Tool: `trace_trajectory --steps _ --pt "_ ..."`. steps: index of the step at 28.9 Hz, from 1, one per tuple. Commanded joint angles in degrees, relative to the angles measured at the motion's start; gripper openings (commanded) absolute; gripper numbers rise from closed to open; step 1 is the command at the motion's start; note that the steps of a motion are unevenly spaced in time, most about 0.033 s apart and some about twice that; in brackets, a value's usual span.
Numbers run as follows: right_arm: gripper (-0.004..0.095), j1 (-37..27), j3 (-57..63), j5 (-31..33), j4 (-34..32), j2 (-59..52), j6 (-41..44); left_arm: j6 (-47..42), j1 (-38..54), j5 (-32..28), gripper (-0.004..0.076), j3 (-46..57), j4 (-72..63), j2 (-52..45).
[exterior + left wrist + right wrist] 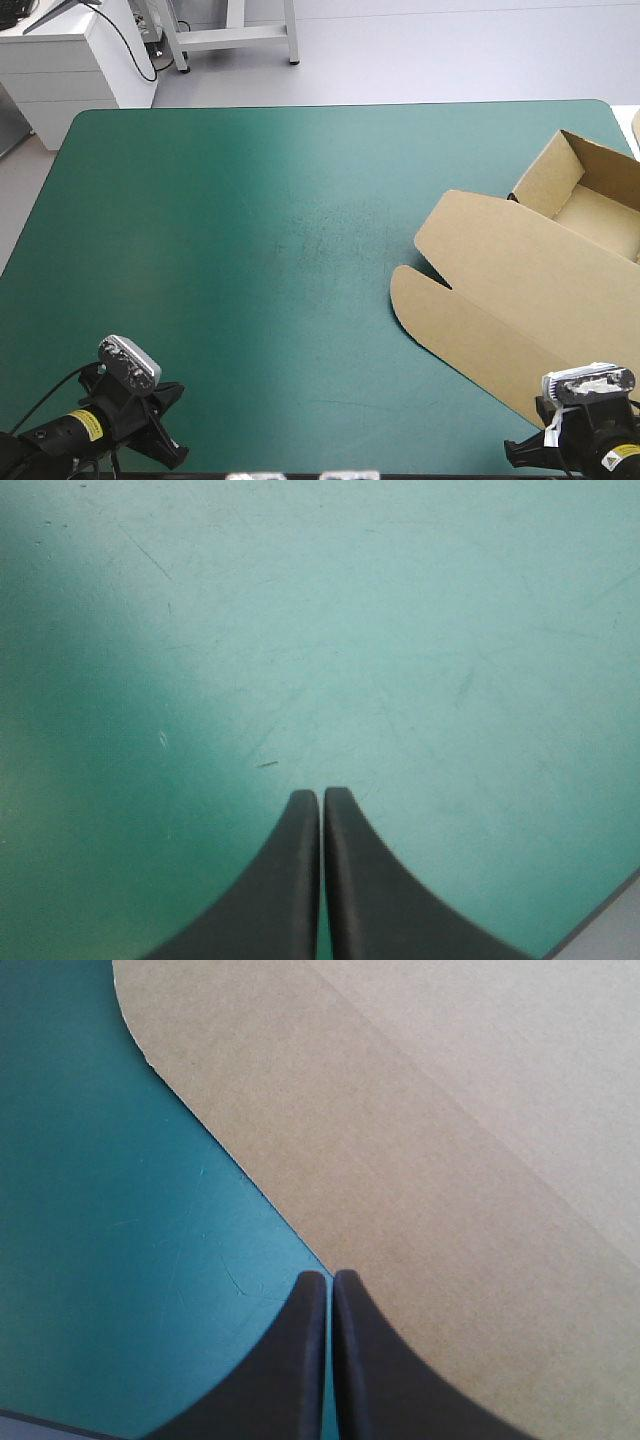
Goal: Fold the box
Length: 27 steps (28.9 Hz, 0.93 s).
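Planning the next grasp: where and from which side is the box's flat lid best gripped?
Probably the free edge of the lid, from the middle of the table: it lies flat and unobstructed, just ahead of the right gripper, which is shut.

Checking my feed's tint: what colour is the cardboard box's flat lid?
Plain brown, no print. The brown cardboard box's flat lid shows best in the high view.
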Motion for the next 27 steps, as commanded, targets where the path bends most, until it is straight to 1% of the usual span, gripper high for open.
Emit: trace_trajectory --steps 1,8,27 --pt "-0.0002 0.19 -1.49 -3.52 1.04 0.71 -0.85 -0.08 -0.46 -3.12 -0.0008 -1.4 -1.04 0.33" --pt "-0.0002 0.19 -1.49 -5.17 1.04 0.71 -0.85 -0.09 -0.46 -3.12 -0.0008 -1.4 -1.04 0.33" --pt "-0.0002 0.19 -1.49 -5.57 1.04 0.71 -0.85 -0.09 -0.46 -3.12 -0.0008 -1.4 -1.04 0.33"
